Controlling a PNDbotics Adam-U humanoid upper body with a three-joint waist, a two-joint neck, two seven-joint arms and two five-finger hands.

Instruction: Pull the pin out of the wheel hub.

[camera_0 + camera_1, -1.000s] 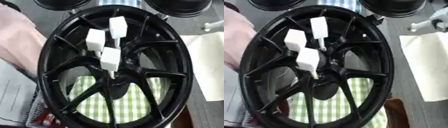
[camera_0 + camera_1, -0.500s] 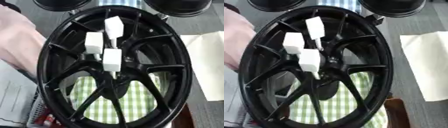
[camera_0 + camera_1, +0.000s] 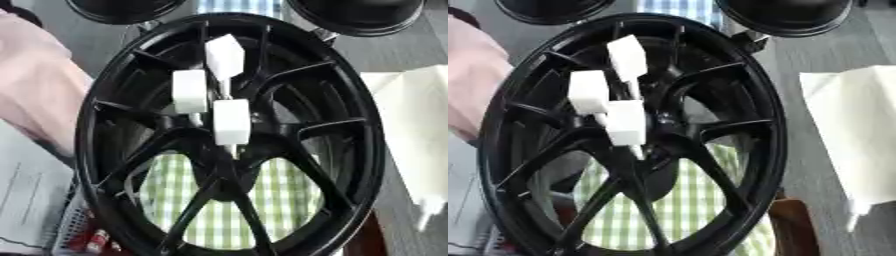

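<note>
A black wheel (image 3: pixel 232 135) filled both views, lying over a green checked cloth (image 3: pixel 262 200). Three white-headed pins (image 3: pixel 231 122) stood in its hub, clustered close together at the centre. White paper (image 3: pixel 859 145) lay to the right. Neither hand showed in either view, so their state could not be told.
</note>
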